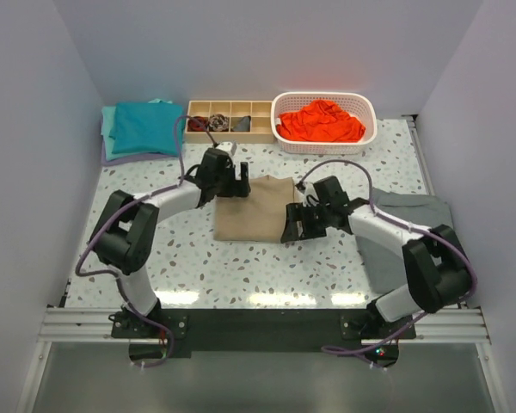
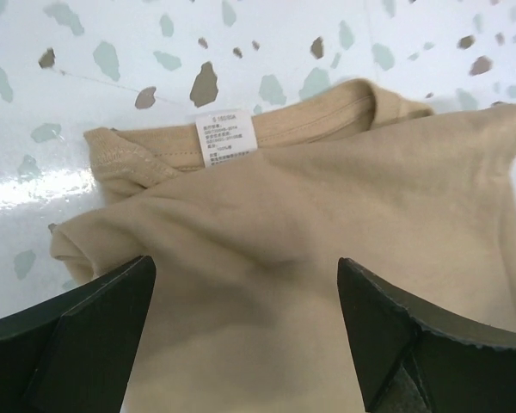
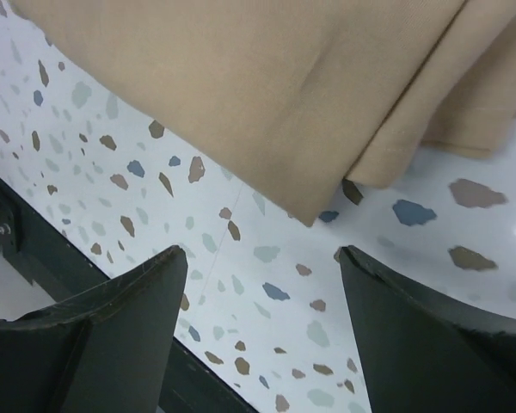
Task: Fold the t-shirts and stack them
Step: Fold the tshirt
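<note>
A tan-khaki t-shirt [image 1: 254, 211] lies folded into a rectangle mid-table. In the left wrist view its collar and white label [image 2: 226, 138] face away from me. My left gripper [image 1: 236, 182] hovers open over the shirt's far left edge [image 2: 245, 267], nothing between its fingers [image 2: 112, 301]. Open too, my right gripper [image 1: 297, 222] sits at the shirt's near right corner [image 3: 262, 254], over bare table just off the cloth [image 3: 284, 103]. Folded teal t-shirts [image 1: 142, 127] lie stacked at the back left. An orange-red t-shirt [image 1: 321, 120] lies crumpled in a white basket [image 1: 370, 120].
A wooden tray [image 1: 228, 116] with several compartments holding small dark items stands at the back between the teal stack and the basket. A flat dark grey cloth [image 1: 417, 215] lies at the right under my right arm. The table's dark front rail [image 3: 34, 249] runs close by.
</note>
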Robot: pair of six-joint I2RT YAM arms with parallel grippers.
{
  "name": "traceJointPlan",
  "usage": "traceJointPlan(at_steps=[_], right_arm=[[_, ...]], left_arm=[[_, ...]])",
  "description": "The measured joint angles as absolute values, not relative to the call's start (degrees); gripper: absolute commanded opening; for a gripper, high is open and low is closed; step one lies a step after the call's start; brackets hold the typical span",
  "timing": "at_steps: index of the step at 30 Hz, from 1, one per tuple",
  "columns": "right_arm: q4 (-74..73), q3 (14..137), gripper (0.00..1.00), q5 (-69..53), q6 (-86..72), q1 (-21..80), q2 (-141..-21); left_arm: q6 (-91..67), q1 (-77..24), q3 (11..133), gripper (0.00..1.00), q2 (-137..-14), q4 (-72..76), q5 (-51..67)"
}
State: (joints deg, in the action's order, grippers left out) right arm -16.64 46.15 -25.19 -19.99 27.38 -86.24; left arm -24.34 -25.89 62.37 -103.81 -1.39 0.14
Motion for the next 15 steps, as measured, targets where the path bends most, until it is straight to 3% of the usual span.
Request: traceJointPlan(at_steps=[3,9,15], right_arm=[[-20.0,49.1,0.77,-20.4,-18.2,27.4,-81.3],[-21.8,56.6,0.78,-11.1,-15.0,27.4,-77.6],[-22.9,58.7,0.78,-7.5,-14.0,27.3,-81.9]], left_arm=[[-23.8,-25.9,62.4,1.0,-98.5,-2.3,0.3],[-22.9,-25.9,62.2,1.0,-85.3,-2.9,-5.5],[-24.0,-24.7,53.7,1.0,-81.1,-4.1,-8.0]])
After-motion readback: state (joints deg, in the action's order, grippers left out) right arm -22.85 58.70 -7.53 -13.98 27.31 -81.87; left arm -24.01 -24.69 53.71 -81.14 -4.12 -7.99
